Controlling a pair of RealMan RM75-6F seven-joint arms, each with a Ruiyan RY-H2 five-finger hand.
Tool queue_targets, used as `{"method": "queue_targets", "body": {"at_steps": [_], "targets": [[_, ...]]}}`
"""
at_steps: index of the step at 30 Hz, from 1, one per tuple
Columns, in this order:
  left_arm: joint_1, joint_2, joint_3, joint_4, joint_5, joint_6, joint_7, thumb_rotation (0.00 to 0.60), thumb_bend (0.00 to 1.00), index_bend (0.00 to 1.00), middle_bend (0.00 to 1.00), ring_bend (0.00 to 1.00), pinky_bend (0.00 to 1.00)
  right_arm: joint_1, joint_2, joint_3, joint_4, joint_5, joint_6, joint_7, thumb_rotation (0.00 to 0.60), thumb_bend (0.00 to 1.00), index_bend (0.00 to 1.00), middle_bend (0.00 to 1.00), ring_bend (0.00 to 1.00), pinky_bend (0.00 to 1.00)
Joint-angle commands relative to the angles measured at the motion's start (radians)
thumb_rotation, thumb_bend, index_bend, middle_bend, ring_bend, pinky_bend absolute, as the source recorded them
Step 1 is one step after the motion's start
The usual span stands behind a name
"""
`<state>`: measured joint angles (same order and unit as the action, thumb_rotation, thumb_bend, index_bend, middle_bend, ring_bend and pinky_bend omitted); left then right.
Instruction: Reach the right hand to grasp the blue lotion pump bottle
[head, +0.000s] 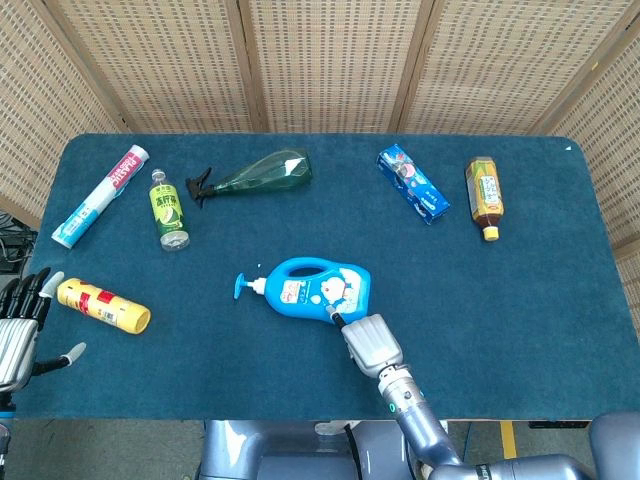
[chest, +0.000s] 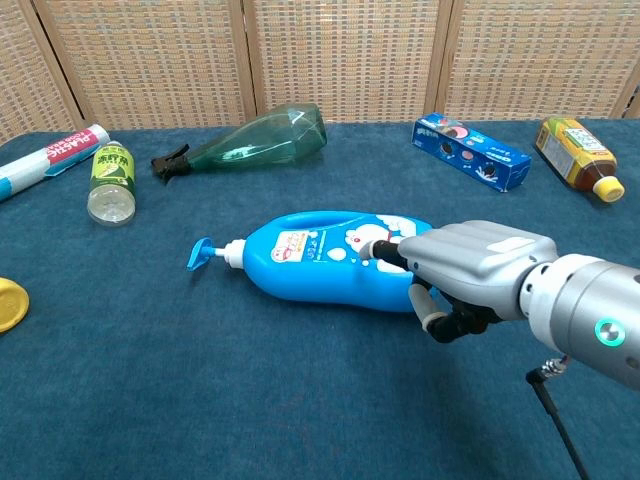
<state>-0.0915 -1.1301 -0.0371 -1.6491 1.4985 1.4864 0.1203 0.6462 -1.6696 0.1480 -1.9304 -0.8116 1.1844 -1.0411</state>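
The blue lotion pump bottle (head: 315, 290) (chest: 330, 258) lies on its side mid-table, pump nozzle pointing left. My right hand (head: 370, 343) (chest: 470, 265) is at the bottle's base end, on its near right side. In the chest view one fingertip (chest: 383, 255) lies on the bottle's top face and other fingers (chest: 440, 322) curl down in front of its base. The bottle still lies flat on the cloth, and no firm grip shows. My left hand (head: 20, 325) hovers at the table's near left corner, fingers spread, holding nothing.
A yellow bottle (head: 103, 306) lies beside my left hand. Along the back lie a white tube (head: 100, 195), a small green bottle (head: 167, 208), a green spray bottle (head: 255, 173), a blue box (head: 412, 184) and a brown tea bottle (head: 484, 196).
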Motion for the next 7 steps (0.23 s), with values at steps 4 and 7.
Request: {"method": "queue_targets", "body": {"at_steps": [4,7], "targets": [[0.000,0.003,-0.001,-0.001,-0.007,-0.003,-0.007,0.520,0.18,0.00,0.00,0.00,0.00,0.020,-0.003,-0.013,0.003,0.014,0.017,0.012,0.600,0.96,0.05,0.77,0.84,0.59],[0.001,0.004,-0.001,-0.003,-0.004,0.001,-0.009,0.520,0.18,0.00,0.00,0.00,0.00,0.029,-0.005,-0.024,0.001,0.017,0.023,0.011,0.600,0.96,0.05,0.77,0.84,0.59]]}}
